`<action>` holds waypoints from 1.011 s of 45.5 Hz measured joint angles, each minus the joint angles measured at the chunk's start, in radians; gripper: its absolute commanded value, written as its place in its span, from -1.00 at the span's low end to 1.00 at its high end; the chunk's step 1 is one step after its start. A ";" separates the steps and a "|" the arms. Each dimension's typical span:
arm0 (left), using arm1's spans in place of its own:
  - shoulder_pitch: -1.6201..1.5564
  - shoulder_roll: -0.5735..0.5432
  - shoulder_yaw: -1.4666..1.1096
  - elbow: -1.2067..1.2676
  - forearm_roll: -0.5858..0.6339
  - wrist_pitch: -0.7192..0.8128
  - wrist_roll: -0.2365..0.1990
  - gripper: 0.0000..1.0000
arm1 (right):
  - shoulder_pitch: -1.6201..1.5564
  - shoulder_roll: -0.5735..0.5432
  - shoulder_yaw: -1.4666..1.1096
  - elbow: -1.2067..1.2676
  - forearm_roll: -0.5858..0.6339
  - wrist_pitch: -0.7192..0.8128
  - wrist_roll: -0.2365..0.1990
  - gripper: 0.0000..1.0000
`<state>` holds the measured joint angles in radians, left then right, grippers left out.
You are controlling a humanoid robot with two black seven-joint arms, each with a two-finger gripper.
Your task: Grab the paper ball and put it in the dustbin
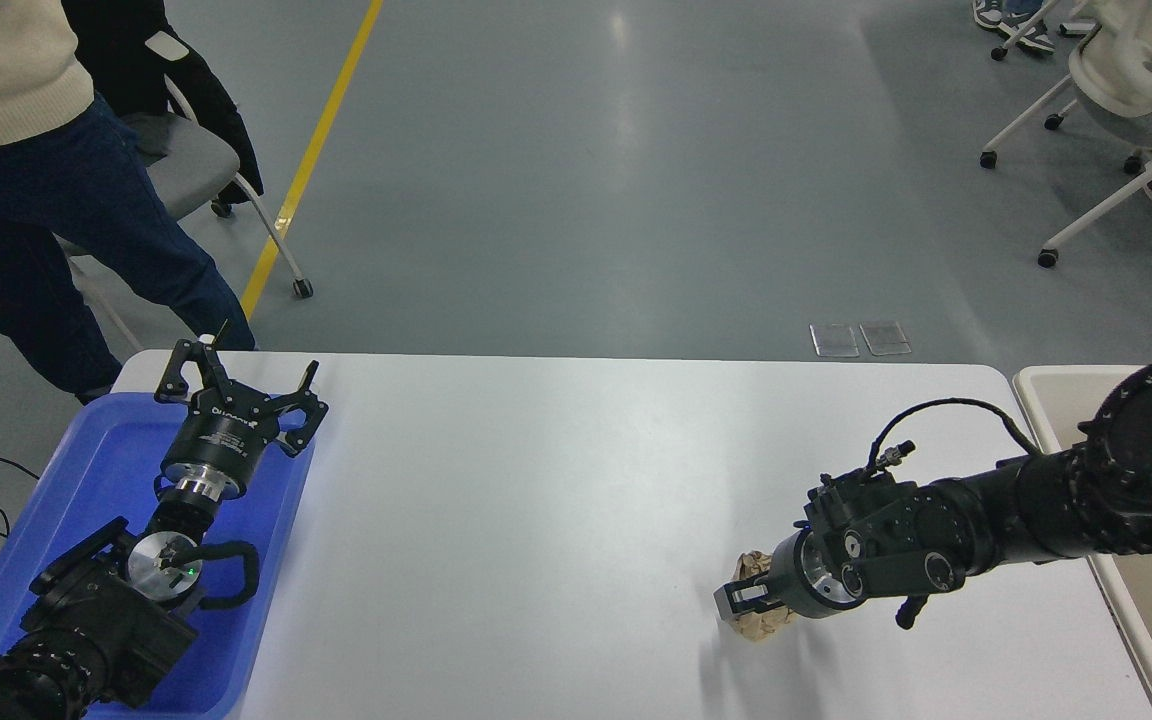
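Observation:
The tan-brown paper ball lies on the white table at the front right. My right gripper comes in from the right edge, is down at table height and sits right over the ball, hiding most of it. Crumpled paper shows just above and just below the gripper's tip. The gripper has closed on the ball. The beige dustbin stands off the table's right end, partly behind my right arm. My left gripper is parked open over the blue tray at the lower left.
A shallow blue tray lies at the table's left end under my left arm. A person in dark jeans stands at the far left corner beside a grey chair. White office chairs stand on the floor at the far right.

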<state>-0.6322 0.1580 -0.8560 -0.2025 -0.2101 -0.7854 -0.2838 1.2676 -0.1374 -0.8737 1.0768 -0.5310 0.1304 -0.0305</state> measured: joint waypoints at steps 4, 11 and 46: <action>0.000 0.000 0.000 0.000 0.000 0.000 0.000 1.00 | 0.019 -0.010 -0.002 0.010 0.014 0.016 0.000 -1.00; -0.001 0.000 0.000 0.000 0.000 0.000 0.000 1.00 | 0.083 -0.035 -0.020 0.064 0.028 0.053 0.000 -1.00; 0.000 0.000 0.000 0.000 0.000 0.000 0.000 1.00 | 0.796 -0.217 -0.142 0.455 0.150 0.574 0.005 -1.00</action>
<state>-0.6322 0.1580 -0.8559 -0.2024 -0.2101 -0.7854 -0.2838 2.0637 -0.3547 -1.0157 1.5318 -0.3815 0.7047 -0.0260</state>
